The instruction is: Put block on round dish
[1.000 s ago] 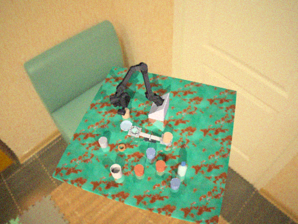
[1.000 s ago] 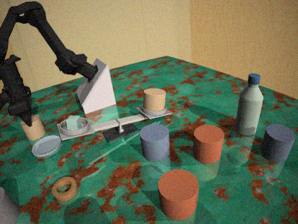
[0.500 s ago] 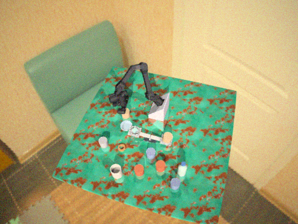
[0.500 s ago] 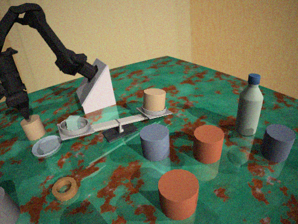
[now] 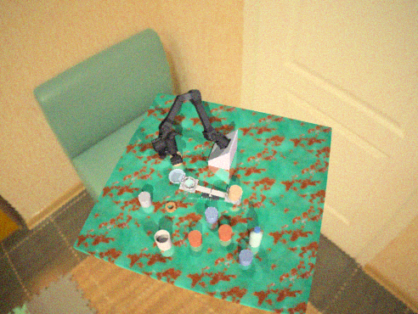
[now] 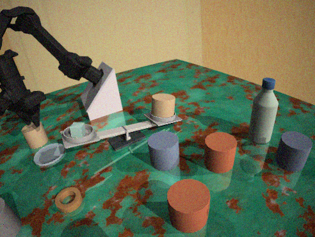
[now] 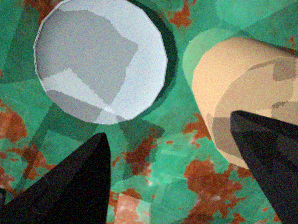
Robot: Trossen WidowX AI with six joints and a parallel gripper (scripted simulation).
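A pale block (image 5: 189, 182) (image 6: 77, 129) sits uncovered in the ring on the near-arm end of the balance (image 5: 204, 190) (image 6: 137, 127). One tan cup (image 6: 36, 136) (image 7: 220, 70) stands on the table beside the round dish (image 5: 177, 176) (image 6: 49, 154) (image 7: 100, 60), partly hidden by the arm. The dish is pale blue and empty. The other tan cup (image 5: 235, 193) (image 6: 163, 106) stands on the balance's far end. My gripper (image 7: 169, 131) is open, with nothing between the fingers. In the wrist view its right finger overlaps the standing cup; whether they touch is unclear.
A wooden ring (image 5: 171, 206) (image 6: 68, 200) lies in front of the balance. Blue and red cylinders, a bottle (image 5: 255, 238) (image 6: 264, 112), a white cylinder (image 5: 145, 199) and a white mug (image 5: 163, 240) stand farther from the arm. The wedge-shaped base (image 5: 223, 159) (image 6: 105, 99) is behind the balance.
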